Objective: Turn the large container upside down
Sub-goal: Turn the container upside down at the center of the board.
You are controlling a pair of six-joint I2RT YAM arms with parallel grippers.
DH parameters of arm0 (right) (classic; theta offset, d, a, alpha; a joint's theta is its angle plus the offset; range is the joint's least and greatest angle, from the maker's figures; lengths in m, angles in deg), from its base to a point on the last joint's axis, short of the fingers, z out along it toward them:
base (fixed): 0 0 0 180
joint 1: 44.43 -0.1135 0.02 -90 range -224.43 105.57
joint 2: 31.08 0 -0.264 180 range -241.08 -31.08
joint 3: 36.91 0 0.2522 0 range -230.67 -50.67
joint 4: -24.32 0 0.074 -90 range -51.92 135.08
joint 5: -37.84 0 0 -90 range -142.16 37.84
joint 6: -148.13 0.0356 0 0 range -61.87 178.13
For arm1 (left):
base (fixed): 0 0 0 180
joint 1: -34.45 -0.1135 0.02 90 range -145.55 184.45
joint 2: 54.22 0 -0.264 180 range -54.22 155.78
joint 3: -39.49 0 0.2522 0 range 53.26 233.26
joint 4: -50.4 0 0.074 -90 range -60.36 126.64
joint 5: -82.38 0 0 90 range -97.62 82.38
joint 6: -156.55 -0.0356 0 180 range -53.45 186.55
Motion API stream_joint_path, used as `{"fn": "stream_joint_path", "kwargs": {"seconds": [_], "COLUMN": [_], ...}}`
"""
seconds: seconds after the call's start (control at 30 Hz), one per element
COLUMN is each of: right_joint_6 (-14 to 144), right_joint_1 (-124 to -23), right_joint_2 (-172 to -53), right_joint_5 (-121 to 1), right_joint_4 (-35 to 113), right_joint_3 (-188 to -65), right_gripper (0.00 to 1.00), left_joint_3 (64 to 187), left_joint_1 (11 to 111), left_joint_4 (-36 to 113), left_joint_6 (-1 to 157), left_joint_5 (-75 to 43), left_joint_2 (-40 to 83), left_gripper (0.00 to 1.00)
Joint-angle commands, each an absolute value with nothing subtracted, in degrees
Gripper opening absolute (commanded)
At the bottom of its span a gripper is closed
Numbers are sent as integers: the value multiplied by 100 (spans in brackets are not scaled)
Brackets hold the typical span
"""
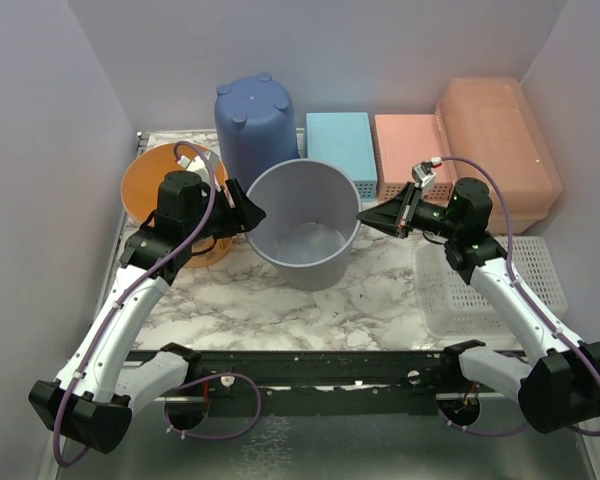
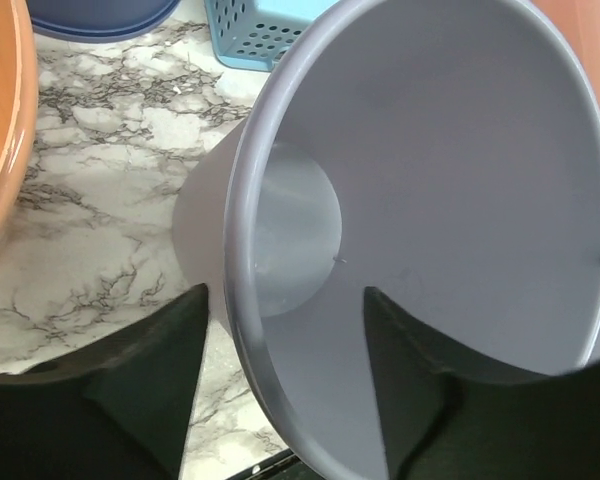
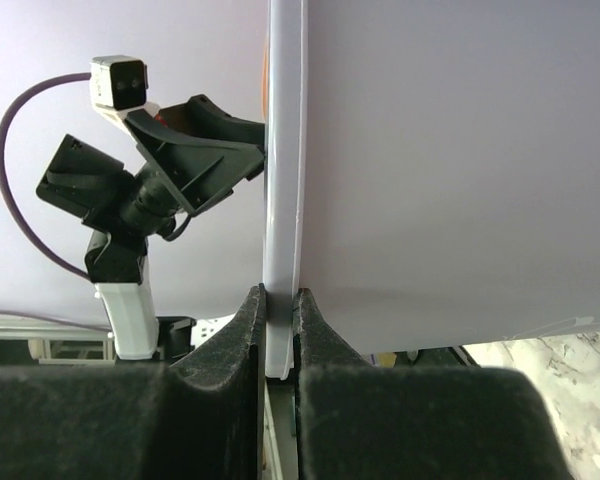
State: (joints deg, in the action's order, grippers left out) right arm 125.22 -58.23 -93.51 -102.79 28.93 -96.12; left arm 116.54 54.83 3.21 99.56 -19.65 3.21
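A peach-orange lidded box lies at the back right with no gripper touching it. Both arms are at the large container, a grey round bucket (image 1: pixel 300 235) that stands mouth up in the middle. My right gripper (image 1: pixel 362 215) is shut on the bucket's right rim; in the right wrist view its fingertips (image 3: pixel 278 295) pinch the thin rim edge (image 3: pixel 283 200). My left gripper (image 1: pixel 255 213) is open at the left rim. In the left wrist view its jaws (image 2: pixel 285 295) straddle the rim (image 2: pixel 235 260), one finger outside and one inside, with gaps on both sides.
An orange round bucket (image 1: pixel 150 180) sits behind the left arm. A blue bucket (image 1: pixel 255 120) stands upside down at the back, beside a light blue basket (image 1: pixel 340 145) and a pink perforated basket (image 1: pixel 408 150). A white perforated tray (image 1: pixel 480 290) lies under the right arm.
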Motion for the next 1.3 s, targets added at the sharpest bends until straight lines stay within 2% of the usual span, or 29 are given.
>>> {"fn": "stream_joint_path", "kwargs": {"seconds": [0.0, 0.2, 0.5, 0.67, 1.27], "right_joint_6": [12446, 12255, 12035, 11282, 9051], "right_joint_1": [-5837, -5838, -5835, -5832, -5842], "right_joint_2": [-9201, -9070, -8760, -8695, -9052], "right_joint_5": [-10145, -9885, -9501, -9019, -8522], "right_joint_4": [2936, 3187, 3538, 4618, 6679], "right_joint_3": [-9635, -9847, -10041, -10604, -12207], "right_gripper": [1, 1, 1, 0, 1], "left_joint_3": [11724, 11767, 11844, 11883, 12021], "left_joint_1": [5510, 5510, 5510, 5510, 5510], "left_joint_4": [423, 367, 126, 70, 69], "left_joint_6": [9925, 9872, 9837, 9828, 9846], "left_joint_5": [-1995, -1784, -1186, -996, -806], "left_joint_2": [172, 74, -83, -176, -277], "left_gripper": [70, 83, 91, 92, 94]}}
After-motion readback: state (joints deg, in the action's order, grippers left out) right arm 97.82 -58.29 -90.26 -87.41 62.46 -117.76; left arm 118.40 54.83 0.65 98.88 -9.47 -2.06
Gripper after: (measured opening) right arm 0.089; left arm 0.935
